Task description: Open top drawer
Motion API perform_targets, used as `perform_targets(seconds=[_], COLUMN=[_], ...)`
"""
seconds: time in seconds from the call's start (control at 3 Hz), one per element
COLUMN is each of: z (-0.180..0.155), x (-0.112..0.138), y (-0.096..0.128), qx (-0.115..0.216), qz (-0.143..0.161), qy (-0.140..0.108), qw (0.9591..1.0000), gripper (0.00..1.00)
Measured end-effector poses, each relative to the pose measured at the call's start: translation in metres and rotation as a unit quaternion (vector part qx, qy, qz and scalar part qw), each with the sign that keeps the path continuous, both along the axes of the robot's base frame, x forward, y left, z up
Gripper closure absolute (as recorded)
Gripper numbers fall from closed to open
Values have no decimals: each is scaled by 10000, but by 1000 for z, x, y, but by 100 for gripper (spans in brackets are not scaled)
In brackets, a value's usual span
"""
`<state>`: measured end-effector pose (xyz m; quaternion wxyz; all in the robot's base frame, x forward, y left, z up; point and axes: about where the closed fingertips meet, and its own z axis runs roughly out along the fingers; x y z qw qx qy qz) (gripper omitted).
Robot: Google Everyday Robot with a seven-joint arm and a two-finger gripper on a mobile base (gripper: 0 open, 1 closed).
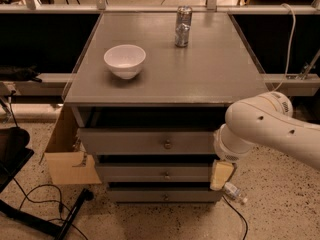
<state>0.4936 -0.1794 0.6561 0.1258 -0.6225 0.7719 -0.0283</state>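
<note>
- Top drawer (145,141) directly under the desk's (210,79) front edge, brass knob (167,144) at mid-front; seemingly not yet pulled far out.
- Gripper (222,174) low by the front right corner, level with the middle drawer (150,173), well apart from that knob; jaws apart or together, cannot tell.
- Likely to catch the middle drawer's knob if swept across at this height.
- Small round knob: easy to slip off under a crooked pull.
- Arm (260,126) across the top drawer's right end: risk of blocking its travel, or bumping the desk and jolting the bowl (125,60) and can (183,26).
</note>
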Motion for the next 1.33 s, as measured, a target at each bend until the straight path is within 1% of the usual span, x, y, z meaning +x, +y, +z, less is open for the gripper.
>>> perform_targets(seconds=[0.33, 0.67, 1.0, 1.33], z=[-6, -6, 5, 33], x=[21, 23, 26, 15], y=[-9, -12, -24, -31], qx=[-205, -260, -395, -405], qz=[32, 31, 7, 59], qy=[-120, -154, -221, -223], qw=[9997, 9995, 9990, 9989], gripper=[0, 0, 0, 17])
